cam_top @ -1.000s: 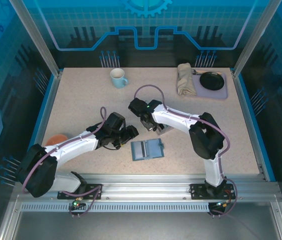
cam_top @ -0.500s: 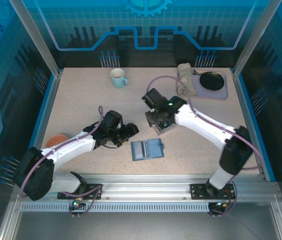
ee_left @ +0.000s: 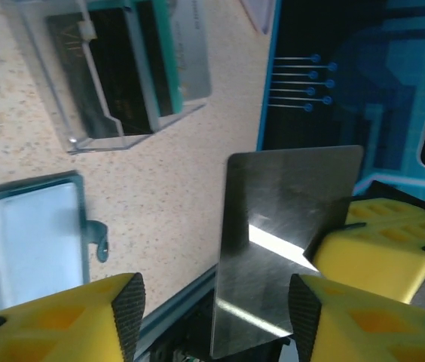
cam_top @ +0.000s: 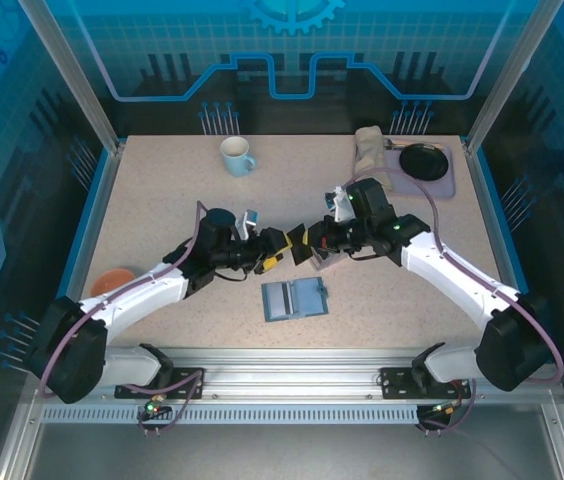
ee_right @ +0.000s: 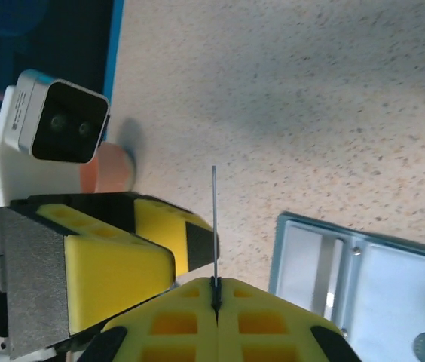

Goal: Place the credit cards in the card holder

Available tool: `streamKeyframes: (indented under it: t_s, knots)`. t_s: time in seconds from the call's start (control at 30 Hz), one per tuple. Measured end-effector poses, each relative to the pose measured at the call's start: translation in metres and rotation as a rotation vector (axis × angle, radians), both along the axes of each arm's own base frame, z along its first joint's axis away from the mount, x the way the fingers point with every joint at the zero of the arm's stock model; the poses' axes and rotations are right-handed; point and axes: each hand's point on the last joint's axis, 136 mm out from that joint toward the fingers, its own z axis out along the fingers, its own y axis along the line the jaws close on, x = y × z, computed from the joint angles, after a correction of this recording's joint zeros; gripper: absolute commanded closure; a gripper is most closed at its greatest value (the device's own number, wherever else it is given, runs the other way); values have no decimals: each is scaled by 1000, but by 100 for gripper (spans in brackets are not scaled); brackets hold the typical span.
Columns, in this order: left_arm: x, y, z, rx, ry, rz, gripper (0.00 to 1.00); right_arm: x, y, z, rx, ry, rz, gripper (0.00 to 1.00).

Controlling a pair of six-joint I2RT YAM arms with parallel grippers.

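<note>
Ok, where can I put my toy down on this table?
Bare speckled tabletop lies between the pale blue mug and the beige folded cloth, and left of the mug. The middle is crowded: left fingers and right fingers meet at a shiny grey card, by the open blue wallet.

- The left arm (cam_top: pixel 142 295) reaches out low from its base, toward the middle.
- The right arm (cam_top: pixel 452 275) reaches in from the other side with a bent elbow.
- The two grippers point at each other and meet tip to tip.
- The right gripper (ee_right: pixel 215 290) is squeezed tight on a thin dark card (ee_left: pixel 288 226).
- It pinches the card by one edge, and the card sticks out past its fingertips.
- The left gripper (ee_left: pixel 212 309) has its yellow fingers apart.
- The card hangs in the gap between those fingers.
- One left finger is right next to the card; it is hard to tell if they touch.
- The other left finger is well away from the card.
</note>
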Motion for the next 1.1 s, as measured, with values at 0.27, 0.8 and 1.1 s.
streamKeyframes:
  t_s: [0.27,0.8,1.1]
  knots:
    - [1,-7,17,-69,-29,-21,65,3,1,2,127,51,-25,100]
    - [2,-3,26,-93,-34,-6,100,9,-1,2,214,80,-50,88]
    - [-9,8,17,-2,-43,-6,100,-1,-30,-41,-37,103,-109,54]
